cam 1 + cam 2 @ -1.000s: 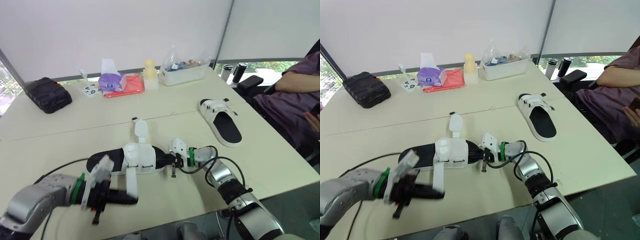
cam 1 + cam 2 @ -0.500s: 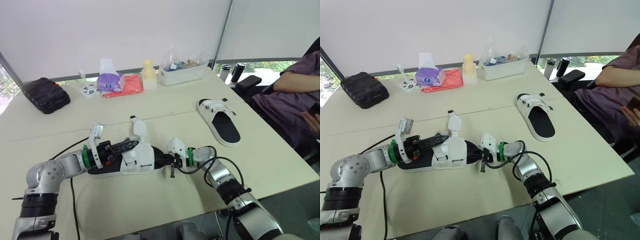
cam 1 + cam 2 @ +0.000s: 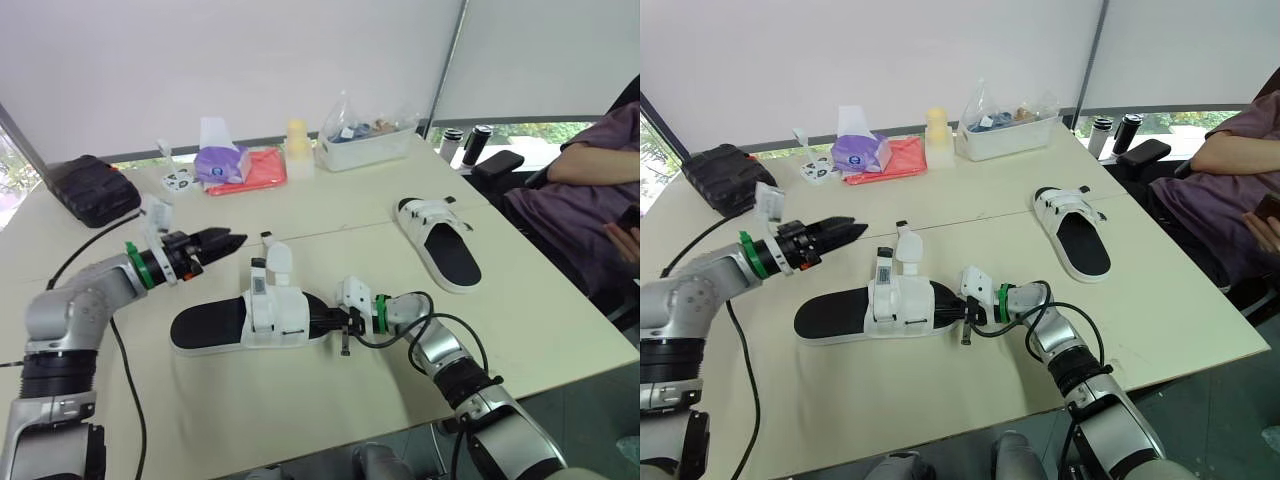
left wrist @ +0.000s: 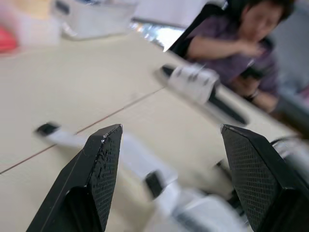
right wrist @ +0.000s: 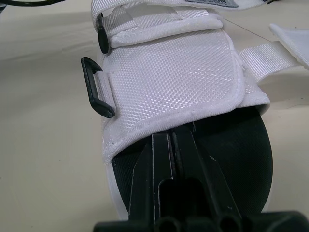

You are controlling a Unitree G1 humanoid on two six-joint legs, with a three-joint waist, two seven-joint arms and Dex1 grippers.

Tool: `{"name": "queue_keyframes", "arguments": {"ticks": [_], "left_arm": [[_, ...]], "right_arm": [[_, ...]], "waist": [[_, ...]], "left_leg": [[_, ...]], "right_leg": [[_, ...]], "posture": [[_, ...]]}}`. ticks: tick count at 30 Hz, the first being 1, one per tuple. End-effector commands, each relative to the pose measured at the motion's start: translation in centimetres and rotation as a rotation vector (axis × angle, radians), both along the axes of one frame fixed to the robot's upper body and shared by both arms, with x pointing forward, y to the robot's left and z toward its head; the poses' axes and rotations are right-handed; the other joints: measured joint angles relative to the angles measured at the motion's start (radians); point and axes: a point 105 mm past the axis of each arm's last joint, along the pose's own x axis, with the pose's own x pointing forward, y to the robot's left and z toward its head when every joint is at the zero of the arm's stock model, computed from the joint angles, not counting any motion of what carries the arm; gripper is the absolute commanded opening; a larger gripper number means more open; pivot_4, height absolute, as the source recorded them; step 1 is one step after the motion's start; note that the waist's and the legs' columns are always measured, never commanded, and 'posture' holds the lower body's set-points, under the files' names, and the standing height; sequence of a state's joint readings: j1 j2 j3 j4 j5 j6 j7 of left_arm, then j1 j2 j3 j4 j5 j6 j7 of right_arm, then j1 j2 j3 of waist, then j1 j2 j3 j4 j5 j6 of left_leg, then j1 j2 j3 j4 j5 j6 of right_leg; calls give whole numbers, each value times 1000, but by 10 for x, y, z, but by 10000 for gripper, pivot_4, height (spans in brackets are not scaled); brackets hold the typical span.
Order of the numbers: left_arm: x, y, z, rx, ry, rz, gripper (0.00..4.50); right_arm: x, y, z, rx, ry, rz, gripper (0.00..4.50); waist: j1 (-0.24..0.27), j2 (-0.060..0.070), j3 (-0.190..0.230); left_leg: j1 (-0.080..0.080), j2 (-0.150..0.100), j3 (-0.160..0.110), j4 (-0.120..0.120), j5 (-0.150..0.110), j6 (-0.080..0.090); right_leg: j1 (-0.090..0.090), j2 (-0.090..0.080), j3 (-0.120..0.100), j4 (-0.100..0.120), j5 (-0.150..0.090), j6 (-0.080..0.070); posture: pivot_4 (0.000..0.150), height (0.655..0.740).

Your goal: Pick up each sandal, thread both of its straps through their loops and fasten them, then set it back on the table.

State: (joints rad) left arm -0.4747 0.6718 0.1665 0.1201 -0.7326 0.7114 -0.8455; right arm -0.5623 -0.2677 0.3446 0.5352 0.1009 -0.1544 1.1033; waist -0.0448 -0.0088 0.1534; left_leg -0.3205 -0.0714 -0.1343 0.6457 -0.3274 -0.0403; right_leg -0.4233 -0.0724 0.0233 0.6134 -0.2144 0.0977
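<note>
Item: white-webbing sandal with black footbed [image 3: 250,322]; lies flat on the cream desk [image 3: 330,215], toe toward the right gripper
Companion: second matching sandal [image 3: 440,243]; on the desk, well apart, to the robot's right
Forward strap [image 5: 263,50]: loose; trails off the far side of the upper
Black plastic loop [image 5: 96,94]: empty; stands at the near edge of the upper
Rear strap [image 5: 159,21]: folded across the upper; cannot tell whether it is fully fastened
Right gripper [image 5: 173,137]: fingers closed together on the footbed at the toe, just under the upper's edge; cannot tell whether they pinch anything
Left gripper [image 3: 232,241]: fingers wide apart, holding nothing; hangs over the desk beyond the sandal's heel half, apart from it
Handling, judged: light; sole fairly stiff with some flex; webbing soft and floppy, likely to droop once lifted; loop small and rigid; nothing fragile
Hold, judged: one gripper pinching the sole edge at the toe to steady it; the other taking the loose strap near its free tip, since a mid-length grip would leave the end flopping short of the loop
</note>
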Motion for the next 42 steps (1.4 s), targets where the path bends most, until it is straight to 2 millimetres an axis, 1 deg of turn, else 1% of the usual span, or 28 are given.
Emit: {"name": "queue_keyframes", "arguments": {"ticks": [1, 4, 8, 11, 14, 15, 16, 17, 20, 21, 23, 24, 26, 28, 30, 32, 33, 38, 41, 42], "left_arm": [[0, -6, 3, 22, -42, -28, 33505], [4, -13, -13, 39, -4, -33, 33505], [7, -23, -20, 17, 43, -71, 33505], [10, -27, -26, 47, 66, -90, 25717], [13, -29, -24, 31, 64, -98, 11575], [14, -29, -21, 12, 54, -98, 5756], [16, -29, -16, -15, 42, -92, 1298], [16, -29, -11, -41, 34, -95, 535], [8, -31, 2, -96, 21, -141, 535], [3, -31, 11, -143, 9, -172, 535], [-7, -31, 36, -273, -2, -231, 535], [-7, -29, 46, -326, -16, -223, 535], [-1, -24, 54, -373, -29, -174, 535], [10, -21, 46, -348, -23, -99, 535], [15, -20, 37, -315, -11, -67, 535], [18, -20, 24, -259, 12, -42, 535], [20, -19, 14, -220, 30, -27, 535], [29, -17, -15, -123, 67, 19, 535], [32, -18, -30, -73, 89, 14, 535], [32, -19, -39, -36, 100, 11, 535]], "right_arm": [[-17, -13, -58, -183, 166, -14, 0], [-17, -13, -58, -183, 167, -14, 0], [-18, -13, -58, -184, 167, -15, 0], [-17, -14, -57, -183, 167, -20, 0], [-16, -15, -57, -182, 166, -24, 0], [-16, -15, -57, -182, 166, -25, 0], [-16, -15, -57, -181, 166, -26, 0], [-16, -15, -57, -181, 166, -28, 0], [-17, -16, -57, -181, 166, -30, 0], [-17, -16, -57, -181, 166, -31, 0], [-17, -17, -58, -181, 168, -32, 0], [-17, -17, -58, -181, 168, -32, 0], [-17, -16, -58, -180, 170, -31, 0], [-18, -15, -59, -180, 172, -28, 0], [-19, -14, -59, -180, 173, -25, 0], [-19, -14, -59, -180, 173, -23, 0], [-19, -14, -59, -180, 173, -25, 0], [-19, -16, -60, -183, 174, -27, 0], [-19, -16, -60, -183, 175, -27, 0], [-19, -16, -60, -184, 175, -27, 0]], "waist": [[0, -1, 0], [0, 0, 0], [-1, -1, 0], [-1, -1, 0], [-1, -1, 0], [-1, -1, 0], [-1, -1, 0], [0, -1, 0], [-1, -1, 0], [-1, -1, 0], [-1, -1, 0], [-1, -1, 0], [0, -1, 0], [1, -1, 0], [1, -1, 0], [1, -1, 0], [1, -1, 0], [1, -1, 0], [1, -1, 0], [1, -1, 0]], "left_leg": [[0, 0, 0, 0, 0, 0], [0, 0, 0, 0, 0, 0], [0, 0, 0, 0, 0, 0], [0, 0, 0, 0, 0, 0], [0, 0, 0, 0, 0, 0], [0, 0, 0, 0, 0, 0], [0, 0, 0, 0, 0, 0], [0, 0, 0, 0, 0, 0], [0, 0, 0, 0, 0, 0], [0, 0, 0, 0, 0, 0], [0, 0, 0, 0, 0, 0], [0, 0, 0, 0, 0, 0], [0, 1, -1, 0, 0, 0], [0, 0, -1, 0, 0, 0], [0, 0, -1, 0, 0, 0], [0, 0, -1, 0, 1, -2], [0, 0, -1, 0, 2, -3], [0, 0, -1, 0, 2, -3], [0, 0, -1, 0, 2, -3], [0, 0, -1, 0, 2, -3]], "right_leg": [[0, 0, 0, 0, 0, 0], [0, 0, 0, 0, 0, 0], [0, 0, 0, 0, 0, 0], [0, 0, 0, 0, 0, 0], [0, 0, 0, 0, 0, 0], [0, 0, 0, 0, 0, 0], [0, 0, 0, 0, 0, 0], [0, 0, 0, 0, 0, 0], [0, 0, 0, 0, 0, 0], [0, 0, 0, 0, 0, 0], [0, 0, 0, 0, 0, 0], [0, 0, 0, 0, 0, 0], [0, 0, -1, 0, 0, 0], [0, 0, -1, 0, 0, 1], [0, 0, -1, 0, 0, 1], [0, 0, -1, 0, 0, 0], [0, 0, -1, 0, 0, 0], [0, 0, -1, 0, 0, 0], [0, 0, -1, 0, 0, 0], [0, 0, -1, 0, 0, 0]], "posture": [[1500, 7400], [1500, 7400], [1500, 7400], [1500, 7400], [1500, 7400], [1500, 7400], [1500, 7400], [1500, 7400], [1500, 7400], [1500, 7400], [1500, 7400], [1500, 7400], [1500, 7400], [1500, 7400], [1500, 7400], [1500, 7400], [1500, 7400], [1500, 7400], [1500, 7400], [1500, 7400]]}}
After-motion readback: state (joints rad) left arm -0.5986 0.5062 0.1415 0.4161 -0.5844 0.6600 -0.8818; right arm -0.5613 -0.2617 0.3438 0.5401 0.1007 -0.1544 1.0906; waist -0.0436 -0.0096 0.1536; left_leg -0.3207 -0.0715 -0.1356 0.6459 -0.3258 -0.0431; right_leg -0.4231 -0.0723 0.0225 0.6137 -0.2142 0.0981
